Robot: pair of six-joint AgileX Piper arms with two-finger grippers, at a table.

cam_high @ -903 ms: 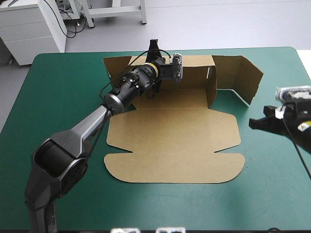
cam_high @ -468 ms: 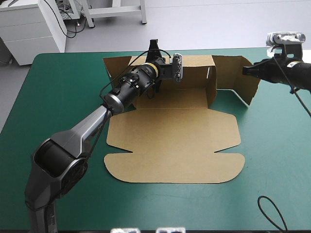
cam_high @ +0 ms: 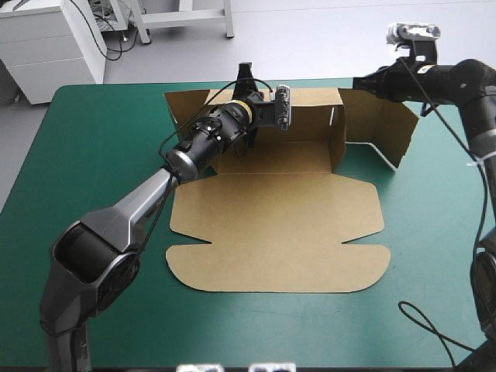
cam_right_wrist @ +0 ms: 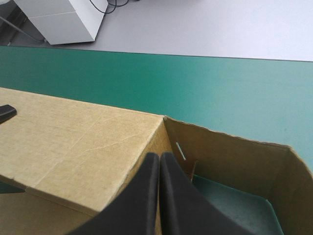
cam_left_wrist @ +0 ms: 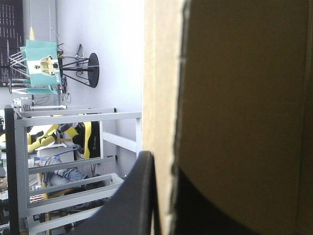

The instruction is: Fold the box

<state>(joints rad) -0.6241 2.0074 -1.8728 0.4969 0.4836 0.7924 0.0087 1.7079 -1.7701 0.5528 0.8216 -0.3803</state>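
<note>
The brown box (cam_high: 279,225) lies half formed at the table's middle, its lid panels flat toward the near edge. Its back wall (cam_high: 310,116) stands upright. My left gripper (cam_high: 246,76) is shut on that wall's top edge; in the left wrist view the board (cam_left_wrist: 234,98) runs between the black fingers (cam_left_wrist: 139,196). My right gripper (cam_high: 358,81) is shut and hovers at the wall's far right corner, beside the raised right flap (cam_high: 391,124). In the right wrist view its tips (cam_right_wrist: 159,155) meet just over the wall's top corner (cam_right_wrist: 83,147).
The teal-green cover (cam_high: 434,256) shows on every side of the box. A shorter flap (cam_high: 186,105) stands at the box's far left corner. A narrow slot (cam_right_wrist: 180,151) is cut in the side wall just ahead of the right gripper.
The right arm swung from the table's right edge up and back to the far right corner of the box. The left arm and the box have not moved.
</note>
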